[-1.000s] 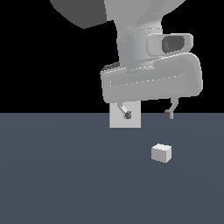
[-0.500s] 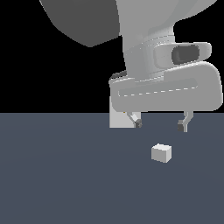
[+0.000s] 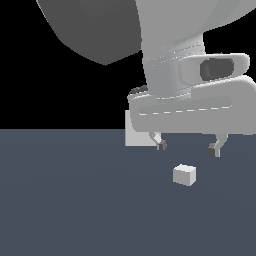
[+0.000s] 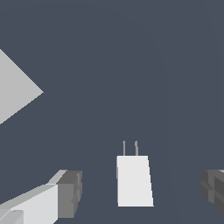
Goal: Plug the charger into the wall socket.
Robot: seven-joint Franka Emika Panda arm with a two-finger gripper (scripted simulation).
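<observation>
The charger (image 3: pixel 184 175) is a small near-white block lying on the dark grey floor. In the wrist view the charger (image 4: pixel 134 180) shows two thin prongs at one end and lies between my fingers, lower than them. My gripper (image 3: pixel 188 146) hangs open just above it, one fingertip (image 3: pixel 162 145) on each side, holding nothing. The wall socket (image 3: pixel 136 133) is a light-grey upright panel behind the gripper, mostly hidden by the hand; in the wrist view the wall socket (image 4: pixel 15 89) appears as a pale triangle at the picture's edge.
The dark grey floor (image 3: pixel 75 200) stretches across the lower half of the exterior view. The arm's large pale body (image 3: pixel 170 50) fills the upper part and hides much of the panel.
The hand has moved toward the exterior view's right and lower, so its open fingers now hang over the charger. The charger has not moved.
</observation>
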